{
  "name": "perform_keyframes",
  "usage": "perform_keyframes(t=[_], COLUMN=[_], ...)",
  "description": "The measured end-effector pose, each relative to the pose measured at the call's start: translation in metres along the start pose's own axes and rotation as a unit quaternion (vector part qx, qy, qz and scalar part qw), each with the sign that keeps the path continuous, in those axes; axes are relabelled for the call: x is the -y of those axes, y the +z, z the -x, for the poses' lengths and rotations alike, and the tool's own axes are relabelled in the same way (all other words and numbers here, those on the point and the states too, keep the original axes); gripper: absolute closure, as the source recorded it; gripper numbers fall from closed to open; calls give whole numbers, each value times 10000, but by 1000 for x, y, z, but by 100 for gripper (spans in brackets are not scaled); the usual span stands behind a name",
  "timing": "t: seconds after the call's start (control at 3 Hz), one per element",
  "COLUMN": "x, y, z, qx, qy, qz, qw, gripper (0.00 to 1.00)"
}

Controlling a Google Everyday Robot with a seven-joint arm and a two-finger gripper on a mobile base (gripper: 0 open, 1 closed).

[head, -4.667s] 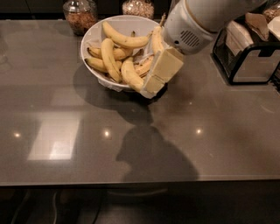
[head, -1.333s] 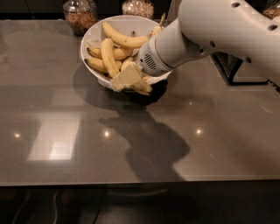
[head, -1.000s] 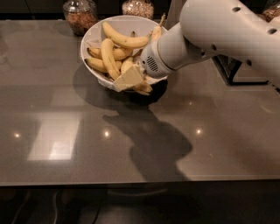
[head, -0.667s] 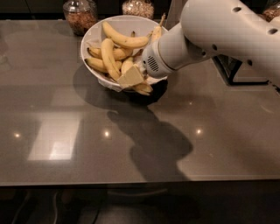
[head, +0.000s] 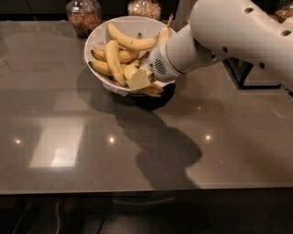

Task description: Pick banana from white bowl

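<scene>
The white bowl [head: 98, 34] stands at the back of the grey counter and holds several yellow bananas. A thick curved banana [head: 129, 43] lies across the top and another [head: 114, 67] runs down the bowl's middle. A banana with a long upright stem [head: 165, 31] leans at the right. My gripper [head: 138, 78] reaches in from the right over the bowl's front rim, its cream-coloured fingers [head: 137, 80] down among the bananas at the front of the pile. The white arm hides the bowl's right side.
Two glass jars stand behind the bowl, one with brown contents [head: 84, 16] and one with pale contents [head: 144, 8]. A dark metal rack [head: 249, 77] stands at the right behind the arm. The glossy grey counter [head: 91, 146] stretches toward the front.
The gripper has pivoted from pointing down beside the bowl's right front to reaching leftward into the bananas. Over the last second it has barely moved.
</scene>
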State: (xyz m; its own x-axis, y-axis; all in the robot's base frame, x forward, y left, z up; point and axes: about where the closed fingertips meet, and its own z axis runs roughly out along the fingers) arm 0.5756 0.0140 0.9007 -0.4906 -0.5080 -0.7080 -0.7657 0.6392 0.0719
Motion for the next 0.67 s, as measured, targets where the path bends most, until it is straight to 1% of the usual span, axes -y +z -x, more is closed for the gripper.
perform_keyframes(t=[0.33, 0.67], x=[-1, -4], y=[-4, -22], z=[3, 12], qx=[21, 143], qy=[-36, -205], qz=[-11, -173], qw=[10000, 9995], gripper=[100, 100])
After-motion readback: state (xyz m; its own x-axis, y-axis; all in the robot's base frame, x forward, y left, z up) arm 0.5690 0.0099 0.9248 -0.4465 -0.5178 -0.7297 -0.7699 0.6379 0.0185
